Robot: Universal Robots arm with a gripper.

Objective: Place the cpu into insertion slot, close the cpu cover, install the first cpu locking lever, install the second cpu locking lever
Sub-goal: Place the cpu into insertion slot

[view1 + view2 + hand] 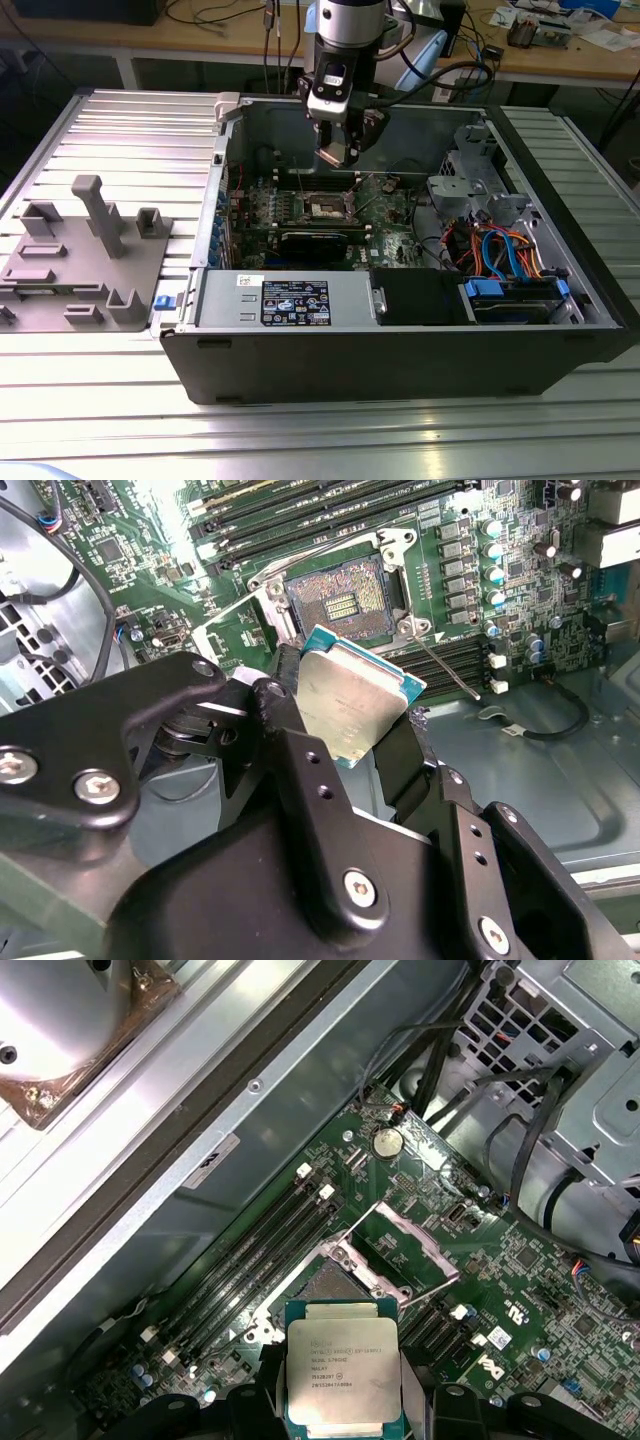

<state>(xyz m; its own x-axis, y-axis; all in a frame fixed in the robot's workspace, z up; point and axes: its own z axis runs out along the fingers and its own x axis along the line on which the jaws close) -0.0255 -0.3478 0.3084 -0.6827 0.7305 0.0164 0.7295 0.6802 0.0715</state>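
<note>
**Q:** Silver-grey metal is seen in the gripper's [341, 150] hold. What is carried?

**A:** The cpu [352, 708] is clamped by its edges and held above the insertion slot [340, 602], not yet seated.

**Q:** How is placement done well?

**A:** The chip should be squared to the socket rim and lowered flat. The raised cpu cover [415, 1230] should be cleared. Force should not be applied.

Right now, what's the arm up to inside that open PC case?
The arm's black gripper is shut on the small square silver-topped cpu, holding it raised near the open square insertion slot in the green motherboard. The thin silvery cpu cover stands flipped open, and the chip is not yet seated.
</note>
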